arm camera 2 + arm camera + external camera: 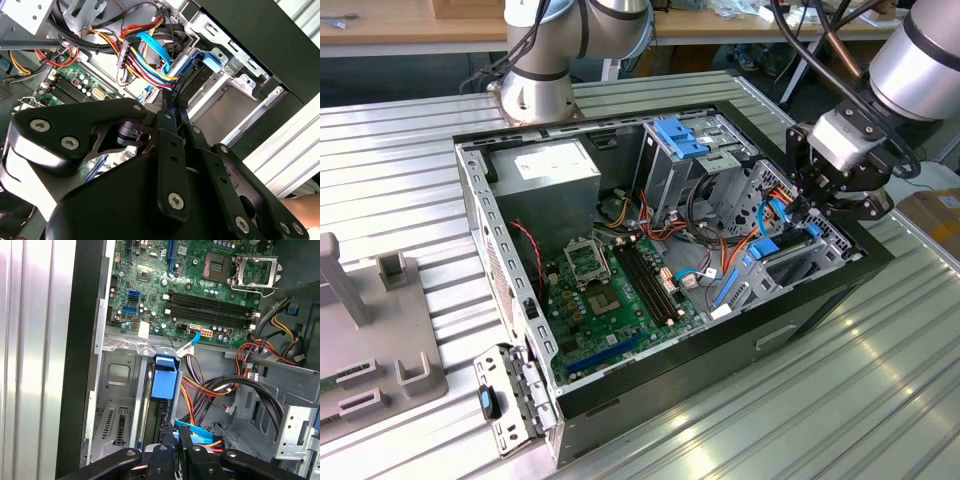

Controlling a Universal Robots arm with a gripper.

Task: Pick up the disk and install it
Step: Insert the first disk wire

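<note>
The disk (165,380) stands on edge in the drive bay at the case corner on the exterior view's right, its blue carrier frame (761,248) showing among the cables. In the second wrist view the disk (197,75) lies just beyond my fingertips. My gripper (810,215) hangs over that bay, above the case rim. Its fingers (164,440) are nearly closed, and the gripper (176,432) tips are by the disk's end and a blue data cable (192,432). Something thin seems to be held between them in the gripper (171,95).
The open black computer case (820,300) lies on a ribbed metal table. Inside are the motherboard (610,290), a grey power-supply box (545,165), a metal drive cage with a blue bracket (680,135) and bundles of coloured cables (720,240). A grey fixture (370,340) sits at the exterior view's left.
</note>
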